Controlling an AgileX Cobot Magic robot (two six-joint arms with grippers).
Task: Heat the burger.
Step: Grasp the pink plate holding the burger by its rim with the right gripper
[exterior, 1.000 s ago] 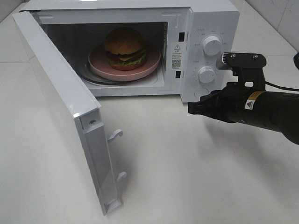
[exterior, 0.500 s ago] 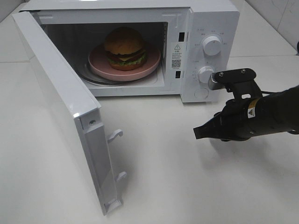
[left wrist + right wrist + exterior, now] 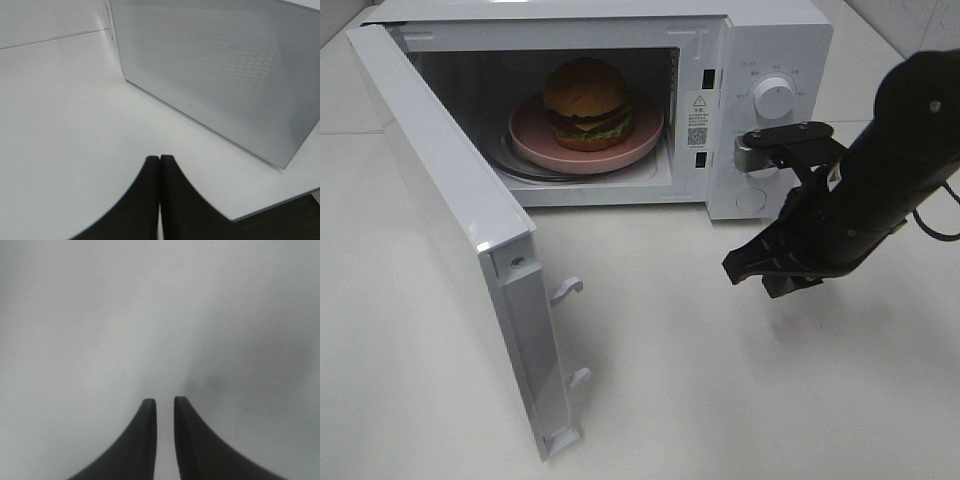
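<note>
The burger (image 3: 587,100) sits on a pink plate (image 3: 532,142) inside the white microwave (image 3: 775,40), whose door (image 3: 450,220) stands wide open to the left. My right gripper (image 3: 737,268) hovers low over the table in front of the control panel, pointing left and down. Its fingertips (image 3: 148,405) stand a narrow gap apart with nothing between them, and the right gripper (image 3: 165,402) sees only bare table. My left gripper (image 3: 159,157) is shut and empty, facing the outer side of the open door (image 3: 215,75). It does not show in the high view.
The upper knob (image 3: 775,97) is in plain view, while the right arm's wrist block (image 3: 782,140) covers the lower knob. Two door latch hooks (image 3: 567,290) stick out from the door's free edge. The white table (image 3: 700,400) stretches in front.
The right arm has swung up and tilted, so its gripper now points down at the table in front of the panel. Burger, plate and door have not moved.
</note>
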